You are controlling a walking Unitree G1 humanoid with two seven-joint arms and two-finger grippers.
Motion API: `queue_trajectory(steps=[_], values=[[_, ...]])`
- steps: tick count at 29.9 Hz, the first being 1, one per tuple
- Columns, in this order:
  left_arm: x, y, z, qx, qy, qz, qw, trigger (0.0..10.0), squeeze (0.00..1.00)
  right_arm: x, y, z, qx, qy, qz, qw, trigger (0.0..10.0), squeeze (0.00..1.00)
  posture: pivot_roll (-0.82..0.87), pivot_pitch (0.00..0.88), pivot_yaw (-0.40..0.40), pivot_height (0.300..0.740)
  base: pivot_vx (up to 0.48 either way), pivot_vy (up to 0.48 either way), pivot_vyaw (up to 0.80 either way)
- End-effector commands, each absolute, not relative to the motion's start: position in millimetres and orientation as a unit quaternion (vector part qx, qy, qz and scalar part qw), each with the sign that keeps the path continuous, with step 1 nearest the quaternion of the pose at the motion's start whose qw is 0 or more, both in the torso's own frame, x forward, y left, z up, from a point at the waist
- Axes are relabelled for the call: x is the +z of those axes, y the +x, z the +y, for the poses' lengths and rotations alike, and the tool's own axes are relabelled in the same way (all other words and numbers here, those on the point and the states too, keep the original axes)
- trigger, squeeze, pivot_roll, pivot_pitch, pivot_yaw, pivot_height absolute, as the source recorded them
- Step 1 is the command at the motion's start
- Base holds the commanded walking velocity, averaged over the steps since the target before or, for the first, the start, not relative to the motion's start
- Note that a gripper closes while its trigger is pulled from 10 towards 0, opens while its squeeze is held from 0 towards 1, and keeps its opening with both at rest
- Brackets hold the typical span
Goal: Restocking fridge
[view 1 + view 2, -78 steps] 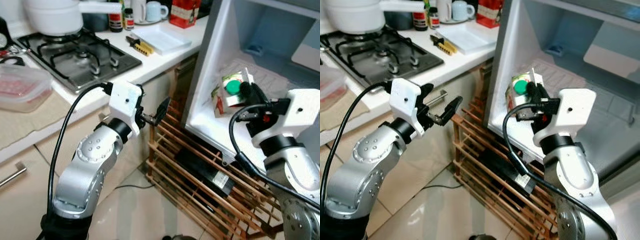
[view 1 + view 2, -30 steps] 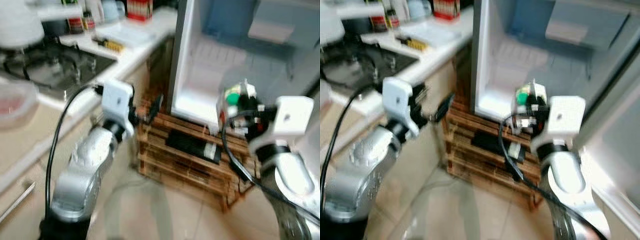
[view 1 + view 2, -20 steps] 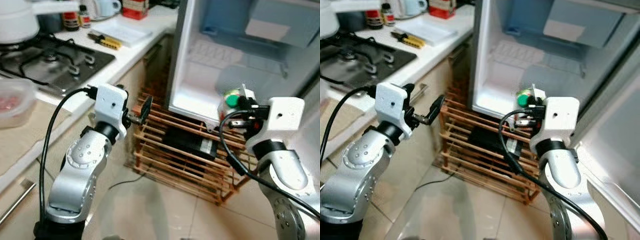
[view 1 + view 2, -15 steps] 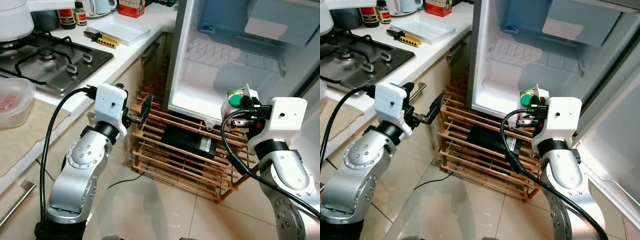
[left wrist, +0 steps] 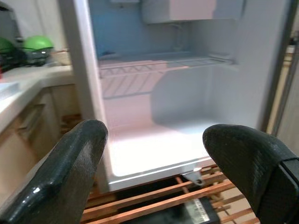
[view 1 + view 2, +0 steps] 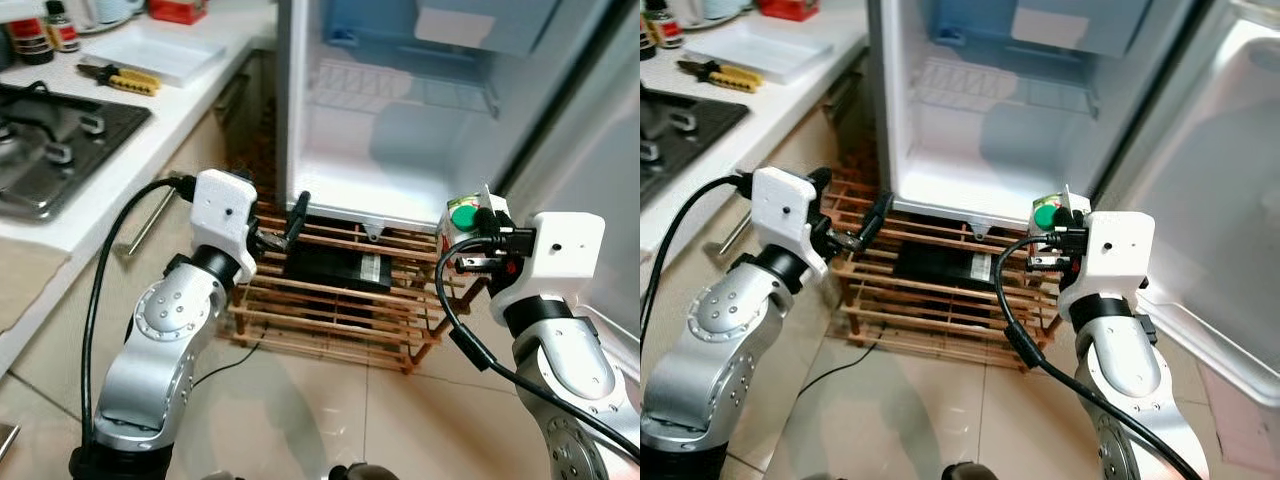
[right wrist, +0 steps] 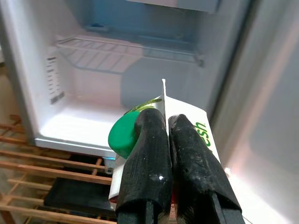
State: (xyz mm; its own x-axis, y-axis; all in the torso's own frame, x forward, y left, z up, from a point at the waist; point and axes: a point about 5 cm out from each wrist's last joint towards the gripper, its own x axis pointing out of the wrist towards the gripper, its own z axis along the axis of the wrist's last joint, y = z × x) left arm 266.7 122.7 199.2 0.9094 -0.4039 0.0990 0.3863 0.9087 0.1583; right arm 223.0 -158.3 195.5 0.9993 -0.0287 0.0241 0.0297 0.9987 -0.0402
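Note:
A small carton (image 6: 468, 224) with a green cap (image 7: 122, 135) is held upright in my right gripper (image 7: 166, 122), whose fingers are shut on its top ridge. It hangs in front of the lower right corner of the open fridge (image 6: 370, 150), outside the cabinet. The fridge interior is white and bare, with a wire shelf (image 6: 400, 92) near the top. My left gripper (image 6: 296, 216) is open and holds nothing, level with the fridge's lower left edge. In the left wrist view its fingers (image 5: 70, 172) frame the fridge floor.
The fridge stands on a wooden slatted rack (image 6: 340, 305) with a black box (image 6: 335, 268) in it. Its door (image 6: 1220, 200) is swung open on the right. On the left is a counter (image 6: 130, 130) with a stove (image 6: 45, 100), a white tray (image 6: 160, 55) and pliers (image 6: 120, 80). Below is tiled floor (image 6: 330, 420).
The whole view has swung right and drawn back from the fridge. The carton stays in my right gripper, earlier over the fridge floor, now in front of its lower right corner.

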Motion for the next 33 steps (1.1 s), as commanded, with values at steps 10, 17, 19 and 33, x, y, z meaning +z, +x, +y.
queue_trajectory(steps=[10,17,19,33], values=[[202.7,265.4,121.8,-0.207,0.060,-0.076,0.974,10.0,0.00,198.0,220.7,-164.6,-0.038,-0.031,-0.016,0.999,10.0,0.00,-0.02,0.056,-0.077,0.740,0.000,0.000,-0.80],[201.9,266.8,118.6,-0.217,0.066,-0.076,0.971,10.0,0.00,197.2,218.9,-164.2,-0.044,-0.029,-0.014,0.998,10.0,0.00,-0.02,0.056,-0.065,0.740,0.000,0.343,-0.80],[202.2,267.5,117.5,-0.220,0.067,-0.076,0.970,10.0,0.00,197.1,218.4,-164.0,-0.046,-0.029,-0.014,0.998,10.0,0.00,-0.03,0.058,-0.062,0.740,0.000,0.480,-0.80],[205.1,269.9,114.1,-0.229,0.047,-0.082,0.969,10.0,0.00,196.5,215.7,-165.9,-0.058,-0.027,-0.015,0.998,10.0,0.00,-0.03,0.043,-0.048,0.740,0.000,0.120,-0.80]])
